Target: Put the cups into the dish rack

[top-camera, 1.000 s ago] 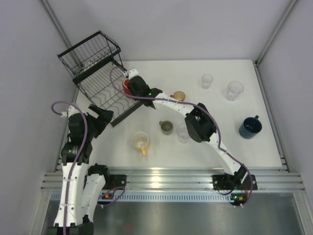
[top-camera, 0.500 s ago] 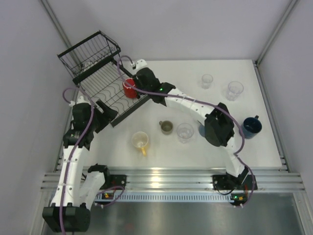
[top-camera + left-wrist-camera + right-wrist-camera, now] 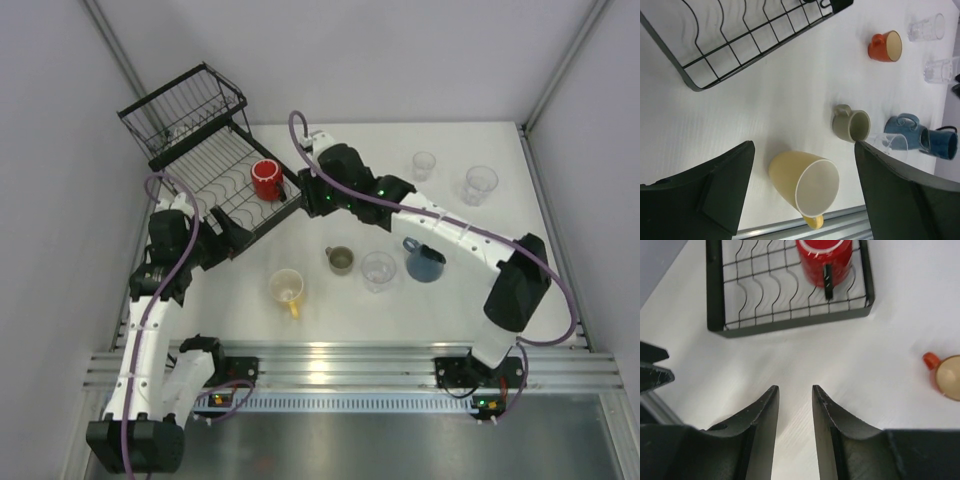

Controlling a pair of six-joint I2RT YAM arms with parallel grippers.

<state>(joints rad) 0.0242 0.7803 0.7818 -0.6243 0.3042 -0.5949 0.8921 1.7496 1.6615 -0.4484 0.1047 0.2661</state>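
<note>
Nine cups, one rack (image 3: 185,120), two grippers.

- Red cup (image 3: 266,181): lay in the rack's low tray part, on the wires near its right edge. No gripper touched it.
- Yellow cup (image 3: 804,181): sat on the table (image 3: 400,315), nearest the front rail.
- Olive cup (image 3: 852,124): sat mid-table, with the near tumbler (image 3: 888,142) just beside it.
- Blue cup (image 3: 905,130) and dark cup (image 3: 942,144): were close together past that tumbler; whether they touched could not be told.
- Orange cup (image 3: 886,46): sat alone, well apart from the rack.
- Small tumbler (image 3: 424,165) and large tumbler (image 3: 480,184): stood at the far right of the table.
- Left gripper (image 3: 802,150): jaws were spread wide and empty, hanging over the table by the tray's near corner, behind and left of the yellow cup.
- Right gripper (image 3: 795,389): jaws were parted narrowly with nothing between them, over bare table just off the tray's edge.
</note>
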